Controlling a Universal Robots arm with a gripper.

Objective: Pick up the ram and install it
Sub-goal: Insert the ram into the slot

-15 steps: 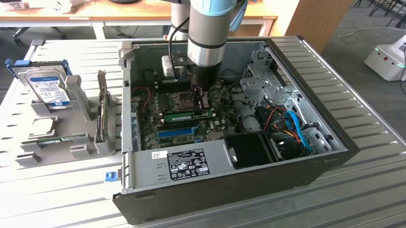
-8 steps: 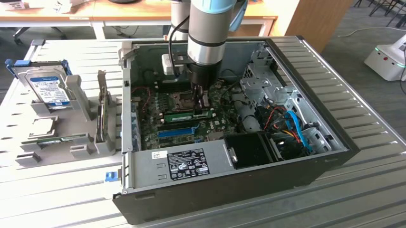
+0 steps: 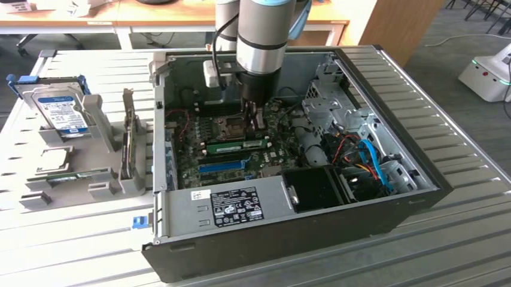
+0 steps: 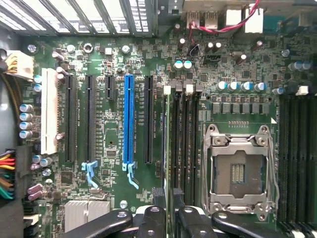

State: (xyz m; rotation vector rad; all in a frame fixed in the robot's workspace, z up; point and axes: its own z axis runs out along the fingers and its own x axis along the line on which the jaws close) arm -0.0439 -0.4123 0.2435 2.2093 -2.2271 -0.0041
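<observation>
The ram (image 3: 236, 145), a narrow green stick, stands on edge in a memory slot on the motherboard inside the open computer case (image 3: 415, 179). In the wrist view the ram (image 4: 171, 144) is seen edge-on, a thin line between the black slots beside the processor socket (image 4: 240, 171). My gripper (image 3: 256, 127) hangs inside the case over the end of the stick nearest the exterior view's right. Its fingertips (image 4: 159, 194) are drawn close together with the stick between them. I cannot tell whether they touch the stick's top edge.
A grey holder on the exterior view's left carries the blue-labelled hard drive (image 3: 62, 110) and a second green stick (image 3: 76, 176). A blue expansion slot (image 4: 129, 119) and black slots lie beside the memory slots. Cables (image 3: 371, 158) and a fan housing (image 3: 319, 188) crowd the case's right.
</observation>
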